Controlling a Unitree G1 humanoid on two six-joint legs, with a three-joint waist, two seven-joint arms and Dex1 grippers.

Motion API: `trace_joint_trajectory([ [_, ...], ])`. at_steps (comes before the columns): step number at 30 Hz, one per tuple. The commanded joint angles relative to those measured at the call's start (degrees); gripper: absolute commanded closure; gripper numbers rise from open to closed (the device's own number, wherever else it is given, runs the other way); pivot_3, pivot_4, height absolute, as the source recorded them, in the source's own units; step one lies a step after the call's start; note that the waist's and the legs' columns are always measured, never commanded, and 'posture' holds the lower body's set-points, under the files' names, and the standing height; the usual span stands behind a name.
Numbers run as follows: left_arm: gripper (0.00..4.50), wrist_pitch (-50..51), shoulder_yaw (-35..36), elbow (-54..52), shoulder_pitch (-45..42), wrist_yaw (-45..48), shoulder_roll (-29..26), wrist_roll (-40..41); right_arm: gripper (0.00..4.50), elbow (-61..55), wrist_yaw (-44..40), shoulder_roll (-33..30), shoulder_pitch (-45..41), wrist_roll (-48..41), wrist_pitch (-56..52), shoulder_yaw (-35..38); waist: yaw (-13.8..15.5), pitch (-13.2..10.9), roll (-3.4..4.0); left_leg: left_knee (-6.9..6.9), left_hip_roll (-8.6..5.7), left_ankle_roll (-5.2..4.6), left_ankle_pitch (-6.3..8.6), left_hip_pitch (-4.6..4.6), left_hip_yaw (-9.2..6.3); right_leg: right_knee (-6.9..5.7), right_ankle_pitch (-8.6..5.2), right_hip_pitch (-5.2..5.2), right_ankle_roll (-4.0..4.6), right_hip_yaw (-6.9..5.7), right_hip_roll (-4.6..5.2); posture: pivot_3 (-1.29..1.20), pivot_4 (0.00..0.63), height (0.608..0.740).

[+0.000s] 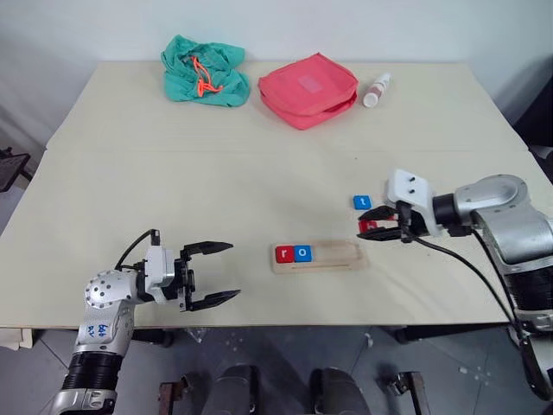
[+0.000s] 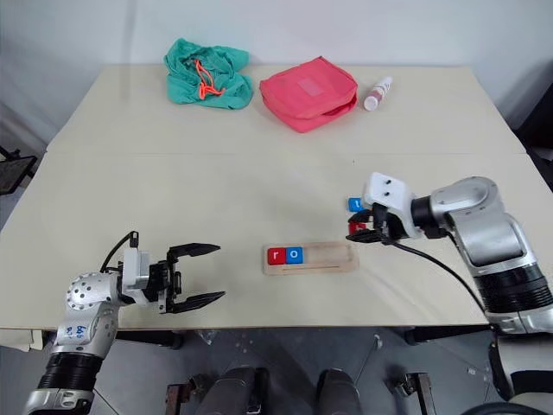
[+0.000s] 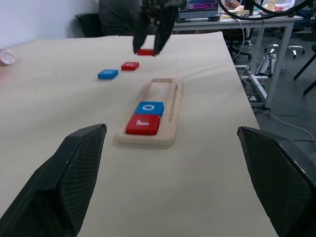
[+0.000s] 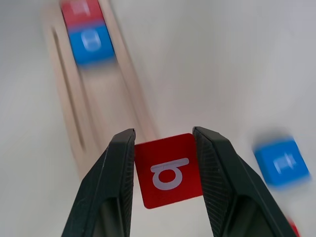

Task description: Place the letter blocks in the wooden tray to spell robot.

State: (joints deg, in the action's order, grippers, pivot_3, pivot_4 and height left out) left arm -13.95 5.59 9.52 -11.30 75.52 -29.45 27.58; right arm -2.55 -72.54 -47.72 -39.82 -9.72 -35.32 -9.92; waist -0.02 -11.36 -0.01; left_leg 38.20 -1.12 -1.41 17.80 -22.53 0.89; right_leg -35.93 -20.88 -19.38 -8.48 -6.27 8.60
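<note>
Wooden tray (image 1: 333, 260) held red r (image 1: 283, 254), blue o (image 1: 302, 253); right gripper (image 4: 164, 170) pinched red b tile (image 4: 169, 169); left gripper (image 1: 212, 274) spread; o, t remained.

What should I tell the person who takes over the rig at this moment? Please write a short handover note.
Left end effector: open, empty, hovering over the table left of the wooden tray.
Right end effector: shut on the red b block, held above the table near the tray's right end.
Done: red r block and blue o block sit at the tray's left end.
On the table: blue t block and another red block, its letter unreadable.
Left: place b beside the o, then the last two blocks.
</note>
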Motion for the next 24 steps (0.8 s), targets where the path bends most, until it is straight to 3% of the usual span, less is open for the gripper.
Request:
trace_joint_trajectory([
  [1, 0.00, -1.20, -0.03, 0.75, -1.29, 1.18, -0.29, 0.20, 3.07, -6.47, 3.64, 2.10, -0.38, -1.38, -5.43, -0.55, 0.07, 0.00, -0.01, 0.02, -0.01, 0.00, 0.00, 0.00, -0.02, -0.01, 0.00, 0.01, 0.00, -0.01, 0.00, 0.00, 0.150, 0.740],
  [9, 0.00, -1.90, 0.02, 1.49, -2.11, 1.62, -0.23, 0.08, 3.07, -8.78, 8.30, 7.05, 0.76, -0.98, -8.13, -5.80, -0.03, 0.01, -0.01, 0.02, -0.06, 0.00, 0.00, -0.08, -0.09, -0.05, 0.00, -0.06, 0.00, -0.02, 0.02, 0.00, 0.150, 0.740],
  [24, 0.00, -1.86, 0.64, -1.05, 0.46, -0.47, -0.54, 0.04, 3.07, -5.41, 7.94, 8.57, -1.43, 0.10, -4.83, -10.53, -0.11, 0.01, -0.01, 0.03, -0.07, 0.00, 0.00, -0.09, -0.10, -0.06, 0.00, -0.07, 0.00, -0.03, 0.02, 0.00, 0.150, 0.740],
])
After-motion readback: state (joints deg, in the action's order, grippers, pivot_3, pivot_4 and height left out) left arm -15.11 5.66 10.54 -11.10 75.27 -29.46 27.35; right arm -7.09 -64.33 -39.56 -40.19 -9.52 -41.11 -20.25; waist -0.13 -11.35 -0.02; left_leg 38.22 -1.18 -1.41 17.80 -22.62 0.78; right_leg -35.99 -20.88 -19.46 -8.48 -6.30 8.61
